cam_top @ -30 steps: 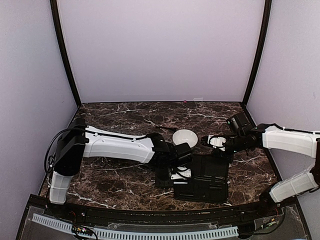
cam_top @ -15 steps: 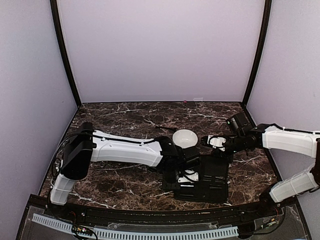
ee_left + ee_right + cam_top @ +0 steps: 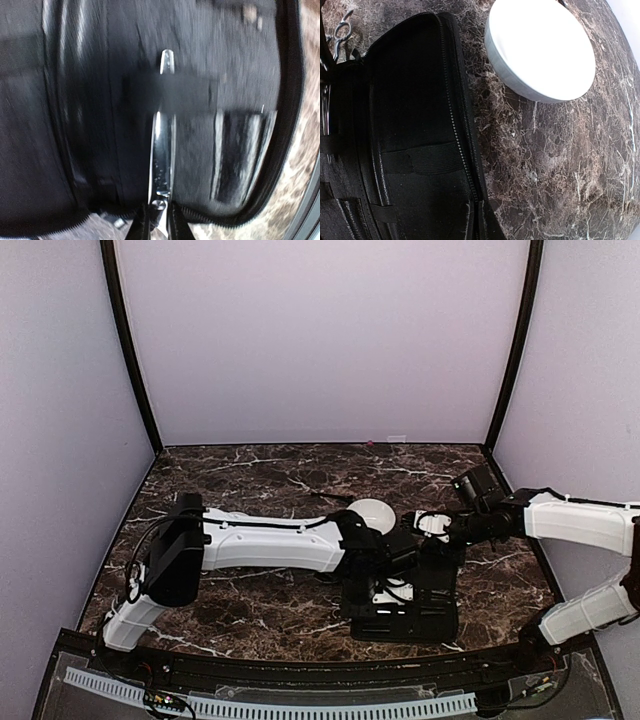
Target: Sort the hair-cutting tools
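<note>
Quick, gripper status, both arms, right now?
Left gripper: closed on a slim silvery tool.
Right gripper: closed; whether it holds anything cannot be told.

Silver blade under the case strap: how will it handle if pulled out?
The silver blade looks like polished metal: likely stiff, perhaps slippery. The strap crosses it, so expect some drag. Slim, so probably light.
</note>
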Robot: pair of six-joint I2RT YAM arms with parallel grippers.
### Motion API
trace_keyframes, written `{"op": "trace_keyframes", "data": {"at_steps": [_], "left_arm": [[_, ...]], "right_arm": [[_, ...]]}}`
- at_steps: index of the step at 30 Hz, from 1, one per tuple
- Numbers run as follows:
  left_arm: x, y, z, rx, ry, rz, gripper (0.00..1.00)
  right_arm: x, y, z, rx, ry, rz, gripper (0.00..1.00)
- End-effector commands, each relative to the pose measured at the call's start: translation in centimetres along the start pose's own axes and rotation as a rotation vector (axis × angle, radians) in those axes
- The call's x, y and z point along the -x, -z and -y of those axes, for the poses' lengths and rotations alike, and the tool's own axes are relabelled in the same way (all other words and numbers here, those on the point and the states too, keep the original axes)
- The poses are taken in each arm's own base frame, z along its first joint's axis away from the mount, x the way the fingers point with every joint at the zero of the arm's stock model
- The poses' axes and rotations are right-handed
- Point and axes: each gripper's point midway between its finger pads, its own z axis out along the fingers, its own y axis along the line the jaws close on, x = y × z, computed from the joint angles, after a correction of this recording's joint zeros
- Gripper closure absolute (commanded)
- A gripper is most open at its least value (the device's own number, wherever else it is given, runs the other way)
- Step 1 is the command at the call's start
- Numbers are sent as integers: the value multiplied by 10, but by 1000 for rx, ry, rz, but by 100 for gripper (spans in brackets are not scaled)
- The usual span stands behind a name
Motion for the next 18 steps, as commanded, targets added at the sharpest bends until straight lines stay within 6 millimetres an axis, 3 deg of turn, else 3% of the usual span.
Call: {"op": "trace_keyframes", "data": {"at_steps": [1, 9, 18], "left_arm": [[31, -6, 9, -34, -13, 86, 100], [44, -10, 10, -53, -17, 122, 100], [42, -21, 7, -40, 14, 85, 100]], "right_arm": [[6, 2, 0, -20, 7, 27, 96], [6, 1, 0, -18, 7, 25, 96], [5, 0, -1, -13, 7, 21, 96]]}}
